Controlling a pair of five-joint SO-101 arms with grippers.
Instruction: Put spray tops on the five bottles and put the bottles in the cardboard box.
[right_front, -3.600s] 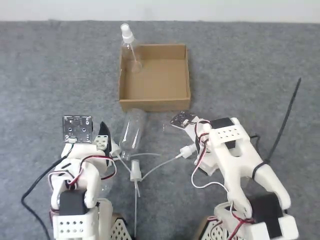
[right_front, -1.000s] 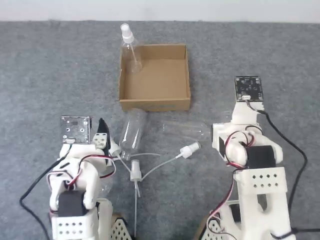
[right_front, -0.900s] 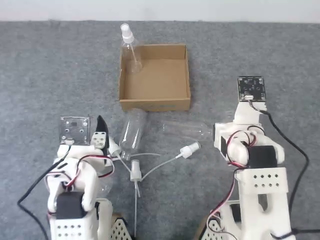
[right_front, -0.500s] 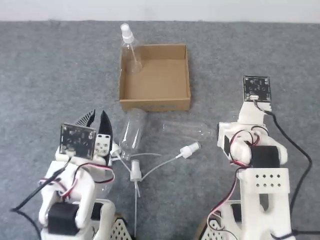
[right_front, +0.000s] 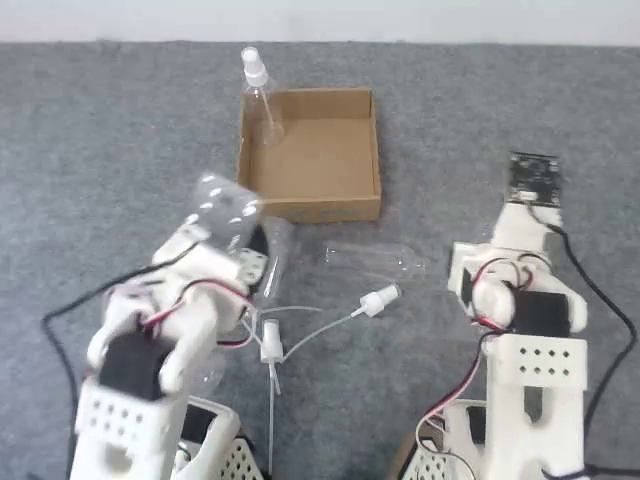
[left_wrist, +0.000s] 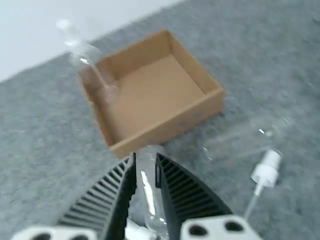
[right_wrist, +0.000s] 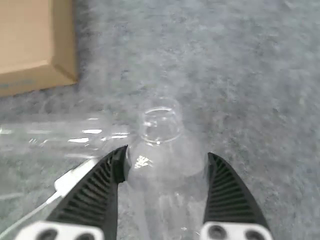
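Left fingers (left_wrist: 120, 192) barely parted over lying bottle (left_wrist: 148, 167) | right fingers (right_wrist: 97, 197) pinching open bottle (right_wrist: 161, 150) | too narrow, I may roll it away

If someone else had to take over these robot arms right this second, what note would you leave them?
Right gripper seems to hold an uncapped bottle. Left gripper is at a lying bottle in front of the cardboard box. Done: one topped bottle leans in the box. A third bare bottle and two loose spray tops lie on the carpet. To do: cap and box the rest.
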